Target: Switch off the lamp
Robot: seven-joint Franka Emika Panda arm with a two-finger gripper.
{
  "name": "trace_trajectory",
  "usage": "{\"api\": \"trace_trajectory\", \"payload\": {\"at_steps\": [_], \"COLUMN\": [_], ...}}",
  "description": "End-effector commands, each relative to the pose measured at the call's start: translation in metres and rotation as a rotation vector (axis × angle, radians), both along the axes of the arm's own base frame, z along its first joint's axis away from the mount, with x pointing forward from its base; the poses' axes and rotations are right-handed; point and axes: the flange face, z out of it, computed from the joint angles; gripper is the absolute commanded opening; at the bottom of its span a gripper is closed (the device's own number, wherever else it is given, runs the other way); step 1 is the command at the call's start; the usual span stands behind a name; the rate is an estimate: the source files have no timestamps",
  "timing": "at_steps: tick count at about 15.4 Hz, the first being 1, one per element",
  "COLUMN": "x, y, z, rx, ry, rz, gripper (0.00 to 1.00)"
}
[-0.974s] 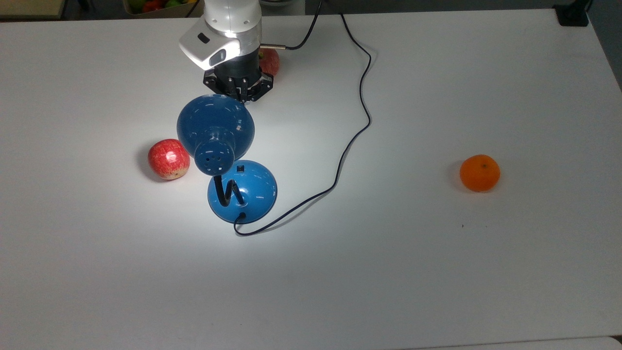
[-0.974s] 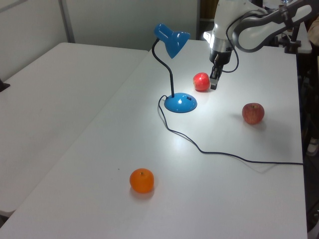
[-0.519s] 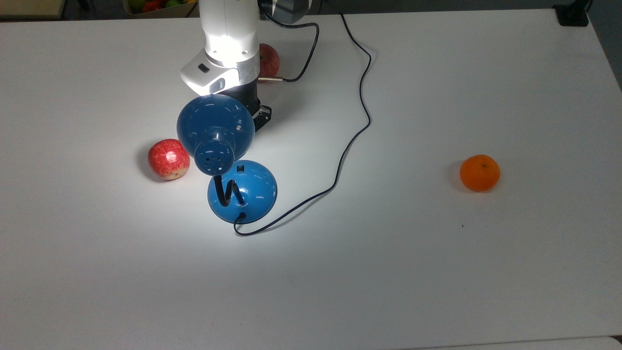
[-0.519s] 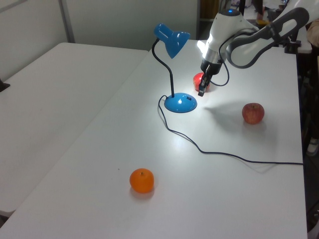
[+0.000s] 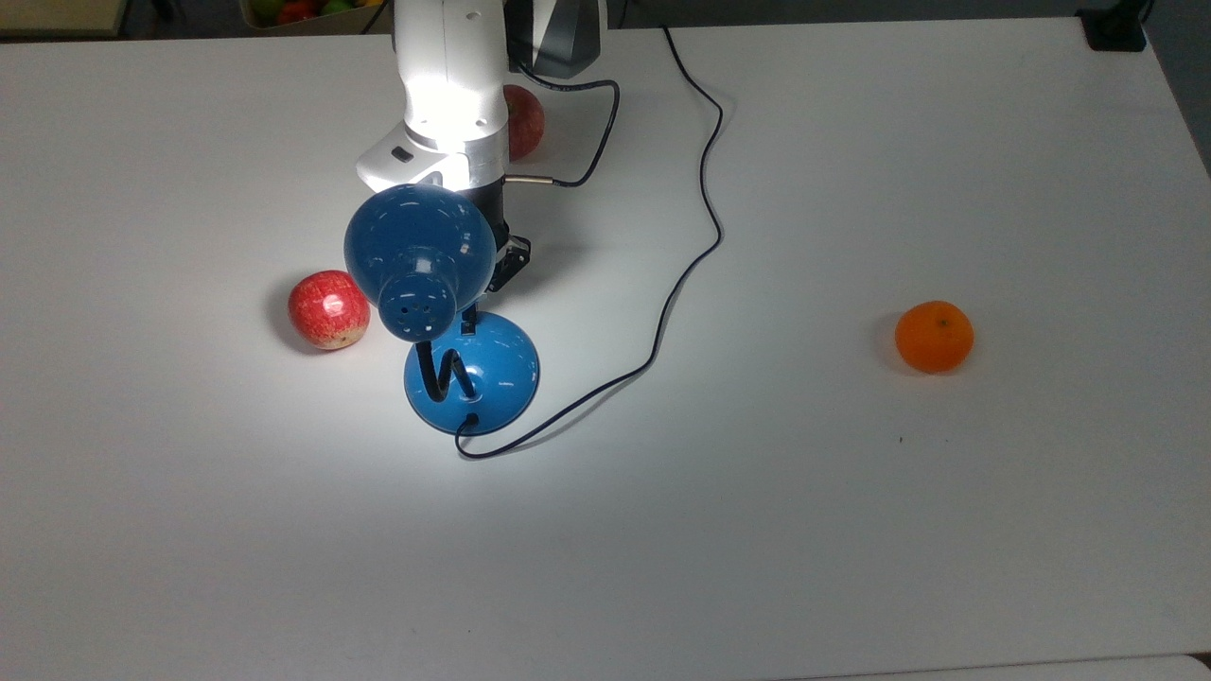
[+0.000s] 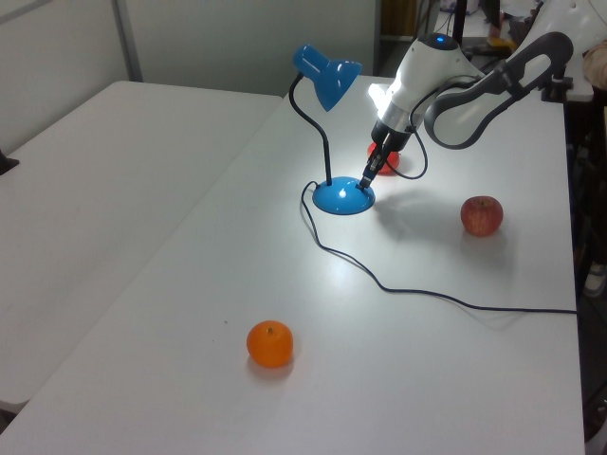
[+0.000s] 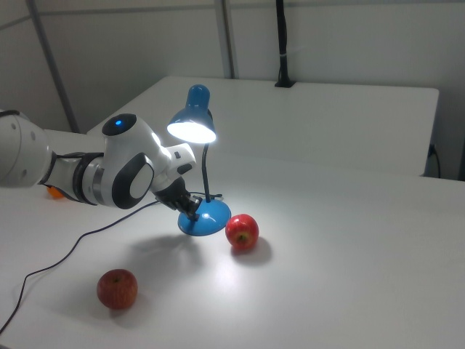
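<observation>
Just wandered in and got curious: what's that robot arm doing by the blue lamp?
The arm has its claw down at the round base of the lamp, where the switch sits. The lamp is lit, with a bright pool of light on the table. Two apples and an orange lie untouched.

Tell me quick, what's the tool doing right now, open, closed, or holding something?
Tool: tip down at the lamp's blue base, holding nothing visible; it is closed. The lamp is lit.
</observation>
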Motion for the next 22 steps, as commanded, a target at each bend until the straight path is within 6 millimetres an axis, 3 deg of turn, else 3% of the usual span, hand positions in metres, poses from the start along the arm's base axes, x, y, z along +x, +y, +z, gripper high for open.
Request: {"api": "trace_trajectory", "payload": {"at_steps": [1, 14, 22], "x": [0.003, -0.004, -0.013], "y": [-0.003, -0.015, -0.017], "z": [0.000, -0.022, -0.016], "rx": [-0.009, -0.009, -0.020], "ry": [-0.032, 0.003, 0.098], "rz": [0.011, -0.005, -0.017], "gripper": [0.00, 0.00, 0.00]}}
